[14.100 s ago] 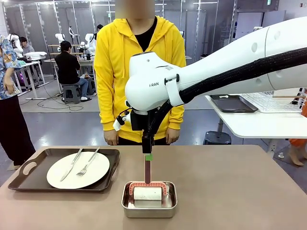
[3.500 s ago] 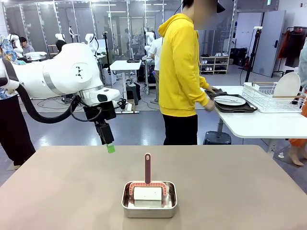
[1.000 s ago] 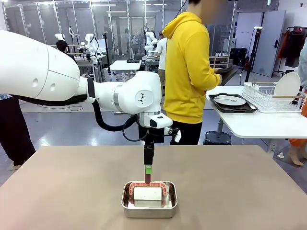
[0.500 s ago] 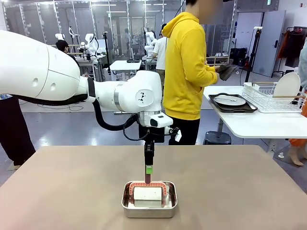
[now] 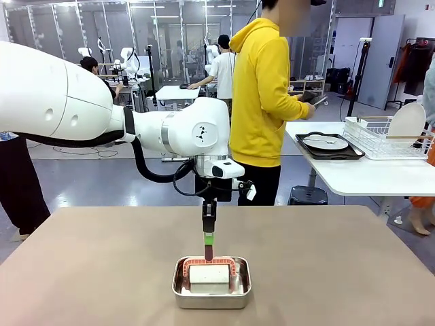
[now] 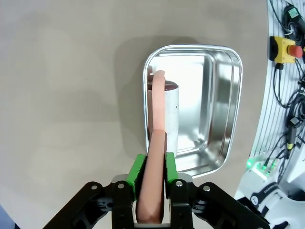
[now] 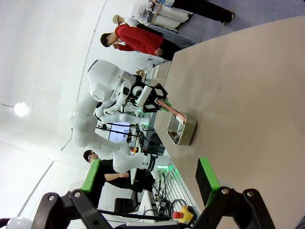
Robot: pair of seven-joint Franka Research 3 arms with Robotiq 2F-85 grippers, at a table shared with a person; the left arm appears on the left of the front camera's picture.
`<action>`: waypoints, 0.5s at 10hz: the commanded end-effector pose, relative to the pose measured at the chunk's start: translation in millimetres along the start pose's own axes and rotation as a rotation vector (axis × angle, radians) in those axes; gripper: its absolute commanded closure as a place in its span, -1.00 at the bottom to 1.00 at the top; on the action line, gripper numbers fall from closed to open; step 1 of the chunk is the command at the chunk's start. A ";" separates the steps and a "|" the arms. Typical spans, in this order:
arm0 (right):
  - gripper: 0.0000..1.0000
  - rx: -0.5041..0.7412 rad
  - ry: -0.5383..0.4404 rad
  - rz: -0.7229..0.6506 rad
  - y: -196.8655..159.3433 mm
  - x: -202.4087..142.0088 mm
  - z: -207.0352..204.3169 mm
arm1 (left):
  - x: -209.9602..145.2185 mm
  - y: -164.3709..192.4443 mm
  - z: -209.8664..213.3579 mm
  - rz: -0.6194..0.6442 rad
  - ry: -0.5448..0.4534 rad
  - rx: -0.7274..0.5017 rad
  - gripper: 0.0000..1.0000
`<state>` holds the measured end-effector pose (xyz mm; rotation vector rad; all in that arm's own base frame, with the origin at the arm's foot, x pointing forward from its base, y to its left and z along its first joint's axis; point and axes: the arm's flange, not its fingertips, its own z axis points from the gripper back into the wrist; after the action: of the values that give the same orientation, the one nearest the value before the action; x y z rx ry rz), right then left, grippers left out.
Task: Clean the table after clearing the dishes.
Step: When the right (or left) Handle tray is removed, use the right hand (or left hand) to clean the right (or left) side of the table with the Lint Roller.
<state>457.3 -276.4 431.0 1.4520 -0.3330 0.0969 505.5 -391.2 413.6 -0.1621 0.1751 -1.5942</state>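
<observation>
Your taupe table (image 5: 95,272) spans the lower frame, with a steel pan (image 5: 211,291) at bottom centre. The dishes (image 5: 325,142) sit on the white side table (image 5: 367,178) at middle right. The left wrist view shows you the left gripper (image 6: 151,167) clamped on the pink handle (image 6: 157,109). The right gripper (image 7: 150,186) has its pads wide apart.

The taupe-brown tabletop (image 5: 102,272) is plain and matte and runs across the front view from side to side. One small rectangular steel pan (image 5: 211,300) stands directly on it, about midway across and near the robot's edge, its long sides parallel to that edge. Beyond the far right corner, a separate white-topped table (image 5: 367,180) carries a dark tray (image 5: 340,155) and a white wire dish rack (image 5: 380,146).
</observation>
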 end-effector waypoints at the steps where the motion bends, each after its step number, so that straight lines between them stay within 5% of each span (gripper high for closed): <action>1: -0.96 0.001 0.001 0.022 1.4 -2.8 -0.7 | -4.3 -1.3 5.4 0.006 -0.005 -0.004 1.00; 4: -0.96 0.001 0.001 0.022 1.4 -2.8 -0.7 | -15.3 -19.3 22.5 0.057 -0.043 0.017 0.93; 5: -0.96 0.001 0.001 0.022 1.4 -2.8 -0.7 | -20.2 -35.9 40.5 0.124 -0.049 0.018 0.71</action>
<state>457.3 -276.5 431.1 1.4519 -0.3332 0.0968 500.0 -386.4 436.1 -0.1691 0.1510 -1.5408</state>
